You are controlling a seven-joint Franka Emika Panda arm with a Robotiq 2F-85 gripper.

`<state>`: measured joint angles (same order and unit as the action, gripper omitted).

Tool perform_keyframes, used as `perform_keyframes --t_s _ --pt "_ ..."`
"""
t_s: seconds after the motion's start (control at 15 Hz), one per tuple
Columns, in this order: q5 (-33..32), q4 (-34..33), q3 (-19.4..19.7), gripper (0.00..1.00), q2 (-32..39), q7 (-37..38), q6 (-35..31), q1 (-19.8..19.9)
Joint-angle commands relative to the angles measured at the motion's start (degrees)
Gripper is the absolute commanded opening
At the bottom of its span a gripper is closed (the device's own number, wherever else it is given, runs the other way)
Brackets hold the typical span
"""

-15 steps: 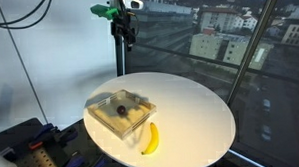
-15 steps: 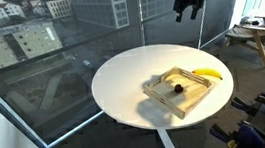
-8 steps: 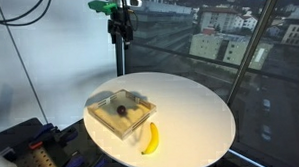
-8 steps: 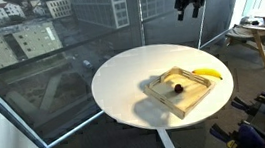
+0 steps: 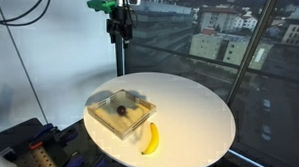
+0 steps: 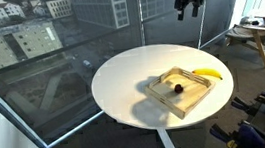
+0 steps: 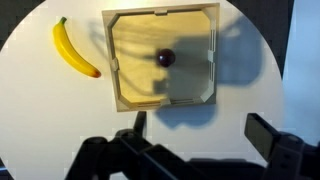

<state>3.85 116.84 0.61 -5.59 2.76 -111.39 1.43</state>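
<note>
High-rise office or lab space, not home. Floor-to-ceiling glass wall (image 6: 116,15) with dark mullions just behind gripper (image 5: 119,35). Through it, city buildings (image 5: 223,41) seen from well above, rooftops and streets far below gripper level. Round white surface (image 5: 201,112) on single pedestal beneath gripper – meeting-room style. Loose cables (image 5: 32,16) hang beside gripper against white wall (image 5: 59,67). Black rig hardware (image 5: 27,148) low down, off surface edge – lab kit. Wooden armchair (image 6: 250,36) by window, below gripper and to one side.
</note>
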Motion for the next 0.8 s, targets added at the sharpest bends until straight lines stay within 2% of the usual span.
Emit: perform_keyframes --t_s 0.0,0.73 --pt "-1.57 -1.72 -0.24 1.00 0.90 -0.33 1.26 -0.40" --pt "-1.67 -1.59 -0.89 1.00 5.74 0.30 -2.90 -1.15"
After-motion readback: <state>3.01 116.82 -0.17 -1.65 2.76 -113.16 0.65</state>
